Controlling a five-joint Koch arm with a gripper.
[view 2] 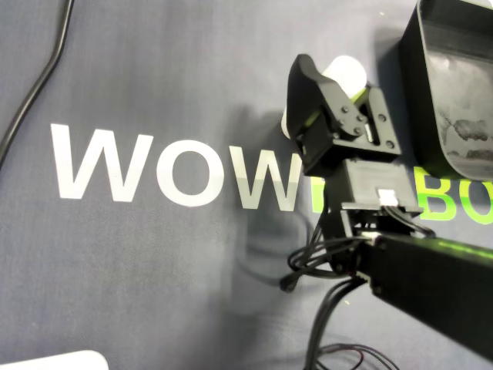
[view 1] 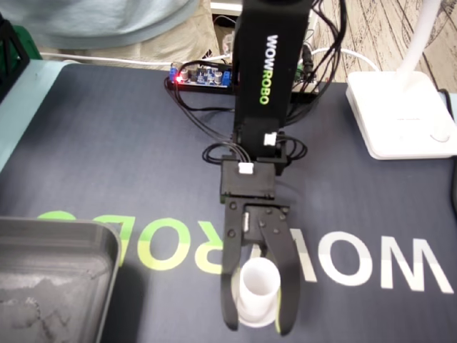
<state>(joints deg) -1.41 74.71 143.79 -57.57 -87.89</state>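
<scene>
worktop: dark WOWROBO mat, grey tray fixed-view left, lamp base right | room: plank floor | pincer closing around upright white cup on the lettering

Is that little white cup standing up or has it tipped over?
Upright. The white cup stands on the mat between the jaws of the gripper, its round top facing up.

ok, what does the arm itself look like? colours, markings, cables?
Black boxy arm, WOWROBO lettering in white and green down its upper link. White connectors at the wrist, with thin black cables looping out. Two black fingers, one with a green inner strip.
</scene>
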